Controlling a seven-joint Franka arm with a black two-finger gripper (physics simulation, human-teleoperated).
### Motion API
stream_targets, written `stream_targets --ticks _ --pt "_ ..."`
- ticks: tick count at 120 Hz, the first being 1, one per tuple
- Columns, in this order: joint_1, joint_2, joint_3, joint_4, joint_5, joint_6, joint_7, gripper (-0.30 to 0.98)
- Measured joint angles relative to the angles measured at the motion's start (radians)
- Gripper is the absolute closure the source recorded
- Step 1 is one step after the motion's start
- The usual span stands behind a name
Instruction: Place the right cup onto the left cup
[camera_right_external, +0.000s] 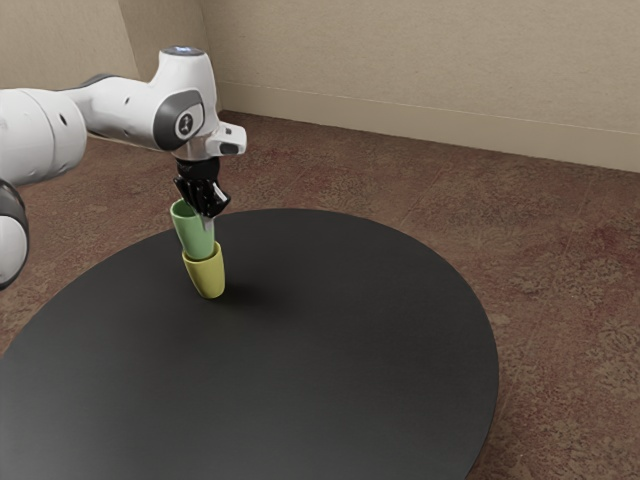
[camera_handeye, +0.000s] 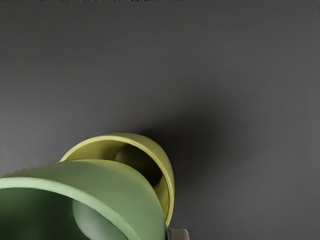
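My gripper points down at the green cup's rim, shut on its wall, with a pale finger along the outer side. The green cup leans slightly, its base at the mouth of the yellow cup, which stands on the table. From the wrist, the green cup covers part of the yellow cup; the gripper is at its side, one fingertip outside the wall. How deep the green base sits is hidden.
The round black table spreads around the cups, its far edge just behind them. Brown patterned carpet and a beige wall lie beyond. Dark shadow falls on the tabletop beside the yellow cup.
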Motion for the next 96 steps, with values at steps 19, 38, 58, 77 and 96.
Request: stream_targets --ticks 19,38,58,77,96 --pt "0.000 0.007 0.000 -0.001 0.000 0.009 0.007 0.78" --pt "0.000 0.014 0.000 -0.002 0.000 0.020 0.013 0.78" --pt "0.000 0.020 0.000 -0.003 -0.001 0.025 0.018 0.75" --pt "0.000 0.026 0.000 -0.003 -0.003 0.028 0.024 0.65" --pt "0.000 0.030 0.000 -0.005 -0.004 0.033 0.029 0.52"
